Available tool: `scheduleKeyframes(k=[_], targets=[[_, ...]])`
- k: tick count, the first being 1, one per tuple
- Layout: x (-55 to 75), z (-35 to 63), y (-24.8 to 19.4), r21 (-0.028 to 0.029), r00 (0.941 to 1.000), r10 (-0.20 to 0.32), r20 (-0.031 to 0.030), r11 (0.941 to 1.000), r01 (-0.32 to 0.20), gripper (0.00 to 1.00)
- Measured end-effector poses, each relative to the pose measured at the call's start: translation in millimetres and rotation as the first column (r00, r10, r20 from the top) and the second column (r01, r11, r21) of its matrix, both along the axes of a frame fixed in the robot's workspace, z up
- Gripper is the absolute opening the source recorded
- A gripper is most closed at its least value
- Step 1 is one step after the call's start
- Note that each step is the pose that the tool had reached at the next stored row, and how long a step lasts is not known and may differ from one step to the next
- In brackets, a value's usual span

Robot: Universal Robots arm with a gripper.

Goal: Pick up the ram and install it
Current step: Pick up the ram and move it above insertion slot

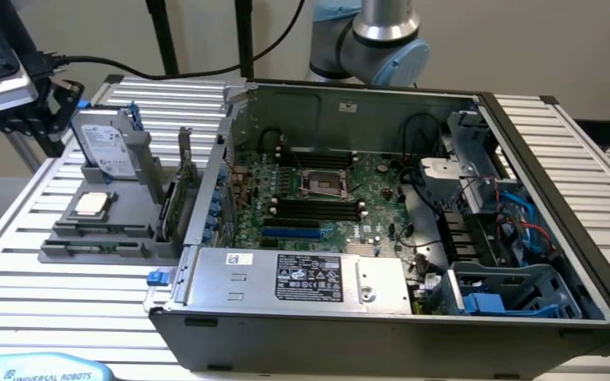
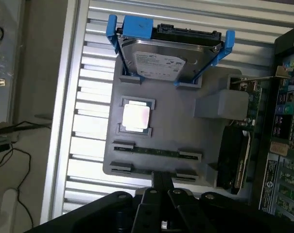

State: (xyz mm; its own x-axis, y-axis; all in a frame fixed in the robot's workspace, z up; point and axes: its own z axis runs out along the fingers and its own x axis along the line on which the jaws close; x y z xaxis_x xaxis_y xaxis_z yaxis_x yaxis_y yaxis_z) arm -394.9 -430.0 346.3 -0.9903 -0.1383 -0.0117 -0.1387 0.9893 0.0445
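Note:
The ram (image 2: 154,152) is a thin green stick lying between two grey clips on the grey parts tray (image 2: 176,121). A second pair of clips sits just beyond it, partly behind my fingers. My gripper (image 2: 161,180) hovers above the tray's edge beside the ram, its dark fingers drawn together with nothing between them. In the exterior view the tray (image 1: 72,238) stands at the exterior view's left of the open computer case (image 1: 390,317). Long black memory slots (image 1: 305,209) lie on the motherboard (image 1: 374,186) inside the case.
On the tray stand a hard drive in a blue bracket (image 2: 168,60), a square processor (image 2: 136,116) and an upright expansion card (image 2: 236,155). The case holds a power supply (image 1: 299,278), cables and a blue drive cage (image 1: 511,290). The arm's base (image 1: 384,40) rises behind the case.

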Motion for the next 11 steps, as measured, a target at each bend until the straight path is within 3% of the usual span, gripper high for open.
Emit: scheduleKeyframes(k=[6, 11], targets=[[0.0, -1.0, 0.0, 0.0, 0.9941, 0.108, 0.0001, 0.9941, -0.108, 0.11], [0.0, -1.8, 0.0, 0.0, 0.98, 0.199, 0.0001, 0.98, -0.199, 0.11]])
